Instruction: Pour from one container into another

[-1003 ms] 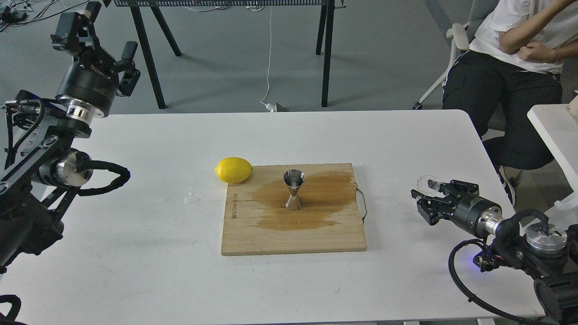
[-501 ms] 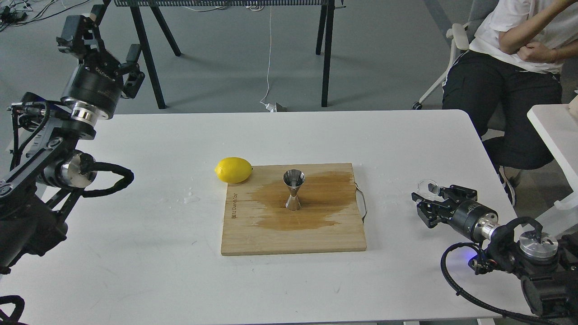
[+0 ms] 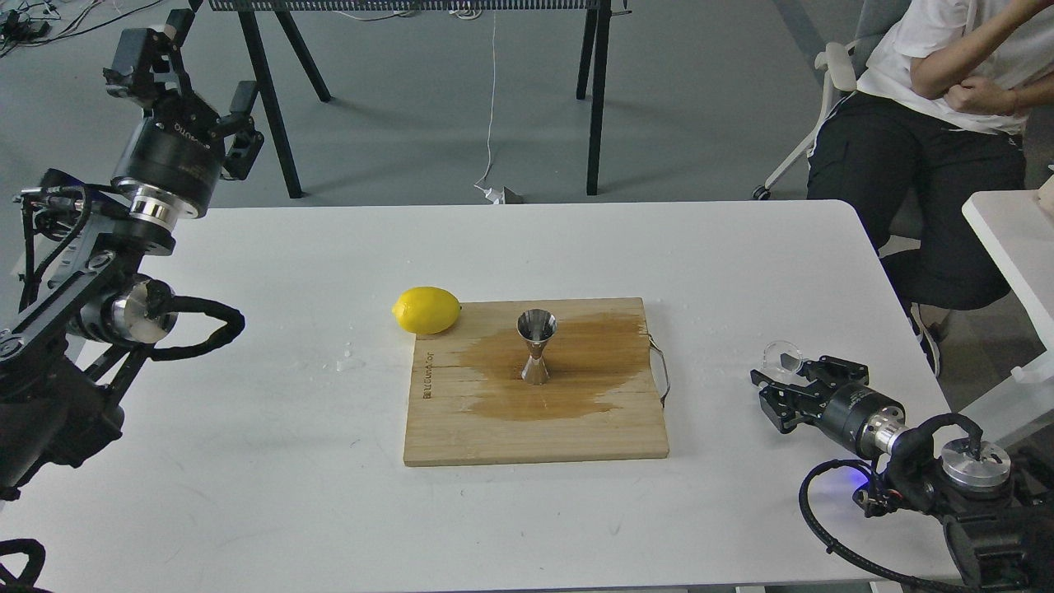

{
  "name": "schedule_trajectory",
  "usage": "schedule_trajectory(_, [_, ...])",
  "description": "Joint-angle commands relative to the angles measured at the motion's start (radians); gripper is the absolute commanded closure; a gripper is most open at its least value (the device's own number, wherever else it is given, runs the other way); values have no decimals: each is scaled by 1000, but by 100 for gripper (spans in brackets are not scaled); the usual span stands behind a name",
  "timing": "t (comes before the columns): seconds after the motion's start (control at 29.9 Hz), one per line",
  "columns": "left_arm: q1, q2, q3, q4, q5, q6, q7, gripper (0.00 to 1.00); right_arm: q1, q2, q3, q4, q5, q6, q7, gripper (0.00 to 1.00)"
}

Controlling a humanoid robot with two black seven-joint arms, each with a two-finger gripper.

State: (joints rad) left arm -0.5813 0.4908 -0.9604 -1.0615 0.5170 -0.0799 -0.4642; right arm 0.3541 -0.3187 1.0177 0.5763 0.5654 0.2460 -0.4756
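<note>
The right gripper, lower right of frame, rests beside a small clear cup; whether its fingers clasp the cup cannot be told. At centre, a shiny hourglass jigger stands upright on the wet-stained wooden board. The left gripper, upper left, has its fingers spread.

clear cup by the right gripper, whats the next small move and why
Probably open the right gripper further to let go of the clear cup, if the cup really sits between its fingers. The cup stands on the white table at the gripper's tip, far right of the jigger, which waits upright on the wet cutting board. The right gripper has just come down to the table and is already opening.
</note>
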Motion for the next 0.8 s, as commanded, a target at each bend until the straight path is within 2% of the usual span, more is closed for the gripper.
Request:
schedule_trajectory(0.0, [0,0,-1,0,0,0,-1,0,3,-2,-1,4,1,1,0,33])
schedule_trajectory(0.07, [0,0,-1,0,0,-1,-1,0,5,-3,-1,8,1,1,0,19])
schedule_trajectory(0.1, [0,2,-3,0,0,-1,-1,0,5,-5,1,11,1,1,0,16])
schedule_trajectory(0.3, [0,0,-1,0,0,0,-1,0,9,-11,1,17,1,-1,-1,3])
schedule_trajectory(0.47, [0,0,-3,0,0,-1,-1,0,-6,-23,1,66,-1,-1,-5,2])
schedule_trajectory(0.67, [0,2,-6,0,0,-1,-2,0,-85,-138,18,233,2,7,2,2])
schedule_trajectory(0.77, [0,2,-8,0,0,-3,-2,0,-106,-206,25,309,2,80,11,2])
